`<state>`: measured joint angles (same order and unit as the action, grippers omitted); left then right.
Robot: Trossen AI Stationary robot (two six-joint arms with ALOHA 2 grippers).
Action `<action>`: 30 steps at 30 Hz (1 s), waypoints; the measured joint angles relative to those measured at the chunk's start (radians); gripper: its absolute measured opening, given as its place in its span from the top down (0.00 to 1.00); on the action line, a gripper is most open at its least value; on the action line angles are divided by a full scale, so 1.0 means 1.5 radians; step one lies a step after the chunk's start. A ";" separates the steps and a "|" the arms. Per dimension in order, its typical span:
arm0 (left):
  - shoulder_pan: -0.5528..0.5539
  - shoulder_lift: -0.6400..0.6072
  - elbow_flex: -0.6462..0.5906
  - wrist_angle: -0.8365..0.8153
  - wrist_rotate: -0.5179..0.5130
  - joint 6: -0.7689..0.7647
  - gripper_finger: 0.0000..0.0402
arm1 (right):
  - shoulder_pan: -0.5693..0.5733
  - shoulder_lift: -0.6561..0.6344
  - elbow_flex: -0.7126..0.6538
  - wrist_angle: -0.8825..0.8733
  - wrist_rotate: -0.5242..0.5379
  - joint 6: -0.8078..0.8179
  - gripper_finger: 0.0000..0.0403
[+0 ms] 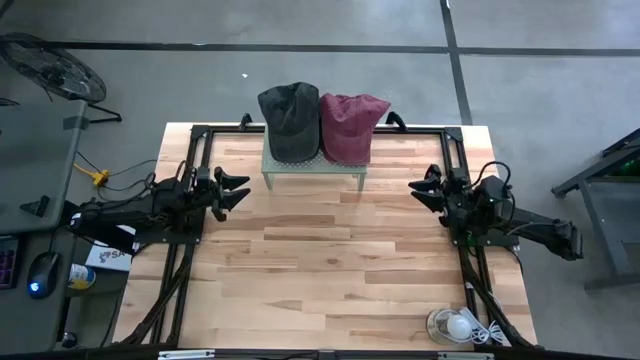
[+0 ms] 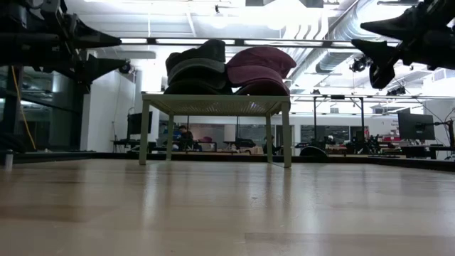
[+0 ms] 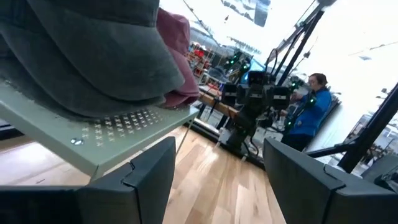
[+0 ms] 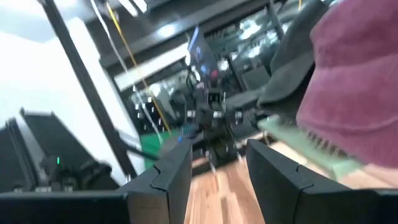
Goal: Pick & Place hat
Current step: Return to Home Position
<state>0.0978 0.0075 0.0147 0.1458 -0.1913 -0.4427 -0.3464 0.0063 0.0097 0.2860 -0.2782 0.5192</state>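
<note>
A dark grey cap (image 1: 290, 120) and a maroon cap (image 1: 350, 126) lie side by side on a small pale green stand (image 1: 313, 166) at the table's far middle. The low view shows both the grey cap (image 2: 195, 67) and the maroon cap (image 2: 259, 70) on the stand's top (image 2: 213, 103). My left gripper (image 1: 240, 190) is open and empty, raised above the table left of the stand. My right gripper (image 1: 422, 190) is open and empty, raised right of the stand. The grey cap shows at the upper left of the left wrist view (image 3: 81, 50); the maroon cap shows in the right wrist view (image 4: 354, 93).
A black frame (image 1: 200, 135) runs round the table's sides. A white lamp-like object with a cord (image 1: 455, 325) lies at the near right corner. The wooden tabletop (image 1: 320, 260) is bare in front of the stand. A person in blue (image 3: 311, 112) stands in the room beyond.
</note>
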 joint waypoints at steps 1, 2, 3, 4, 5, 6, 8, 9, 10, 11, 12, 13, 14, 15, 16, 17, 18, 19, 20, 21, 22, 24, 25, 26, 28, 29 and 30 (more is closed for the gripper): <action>0.000 0.001 0.000 -0.005 0.000 0.000 0.41 | 0.009 0.000 0.000 -0.010 0.002 -0.012 0.64; 0.000 0.001 0.000 -0.012 0.000 0.000 0.41 | 0.020 0.000 0.000 -0.018 0.011 -0.026 0.64; 0.000 0.001 0.000 -0.017 0.000 0.000 0.41 | 0.032 0.000 0.000 -0.025 0.029 -0.041 0.64; 0.000 0.002 0.000 -0.019 0.000 0.000 0.41 | 0.043 0.000 0.000 -0.037 0.053 -0.056 0.64; 0.000 0.002 0.000 -0.019 0.000 0.000 0.41 | 0.054 0.000 0.000 -0.054 0.079 -0.071 0.64; 0.000 0.001 0.000 -0.020 0.000 0.000 0.41 | 0.064 0.000 0.000 -0.074 0.102 -0.085 0.64; 0.000 0.001 0.000 -0.031 0.000 0.000 0.41 | 0.083 0.000 0.000 -0.114 0.129 -0.110 0.64; 0.000 0.002 0.000 -0.033 0.000 0.000 0.41 | 0.093 0.000 0.000 -0.136 0.136 -0.121 0.64; 0.000 0.002 0.000 -0.033 0.000 0.000 0.41 | 0.103 0.000 0.000 -0.157 0.144 -0.132 0.64; 0.000 0.001 0.000 -0.031 0.000 0.000 0.41 | 0.112 0.000 0.000 -0.169 0.152 -0.141 0.64; 0.000 0.001 0.000 -0.029 0.000 0.000 0.41 | 0.119 0.002 0.000 -0.173 0.160 -0.149 0.64; 0.000 0.001 0.000 -0.030 0.000 0.000 0.41 | 0.126 0.004 0.000 -0.172 0.169 -0.154 0.64; 0.000 0.001 0.000 -0.030 0.000 0.000 0.41 | 0.131 0.005 0.000 -0.173 0.178 -0.155 0.64; 0.000 0.002 0.000 -0.030 0.000 0.000 0.41 | 0.134 0.005 0.000 -0.173 0.186 -0.155 0.64; 0.000 0.002 0.000 -0.030 0.000 0.000 0.41 | 0.136 0.005 0.000 -0.173 0.195 -0.155 0.64; 0.000 0.001 0.000 -0.030 0.000 0.000 0.41 | 0.137 0.005 0.000 -0.173 0.199 -0.157 0.64; 0.000 0.001 0.000 -0.030 0.000 0.000 0.41 | 0.137 0.005 0.000 -0.173 0.198 -0.160 0.64; 0.000 0.001 0.000 -0.030 0.000 0.000 0.41 | 0.137 0.005 0.000 -0.174 0.197 -0.160 0.64; 0.000 0.001 0.000 -0.030 0.000 0.000 0.41 | 0.137 0.005 0.000 -0.173 0.194 -0.159 0.64; 0.000 0.001 0.000 -0.030 0.000 0.000 0.41 | 0.137 0.005 0.000 -0.173 0.191 -0.156 0.64; 0.000 0.001 0.000 -0.030 0.000 0.000 0.41 | 0.137 0.005 0.000 -0.174 0.188 -0.155 0.64; 0.000 0.001 0.000 -0.030 0.000 0.000 0.41 | 0.137 0.005 0.000 -0.174 0.187 -0.155 0.64; 0.000 0.001 0.000 -0.030 0.000 0.000 0.41 | 0.137 0.005 0.000 -0.174 0.187 -0.155 0.64; 0.000 0.001 0.000 -0.030 0.000 0.000 0.41 | 0.137 0.005 0.000 -0.174 0.187 -0.155 0.64; 0.000 0.001 0.000 -0.029 0.000 0.000 0.41 | 0.137 0.005 0.000 -0.174 0.186 -0.155 0.64; 0.000 0.001 0.000 -0.030 0.000 0.000 0.41 | 0.137 0.005 0.000 -0.174 0.186 -0.155 0.64; 0.000 0.001 0.000 -0.029 0.000 0.000 0.41 | 0.137 0.005 0.000 -0.174 0.186 -0.155 0.64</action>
<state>0.0978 0.0097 0.0143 0.1016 -0.1918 -0.4431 -0.1413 0.0139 0.0101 0.0246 0.0013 0.2863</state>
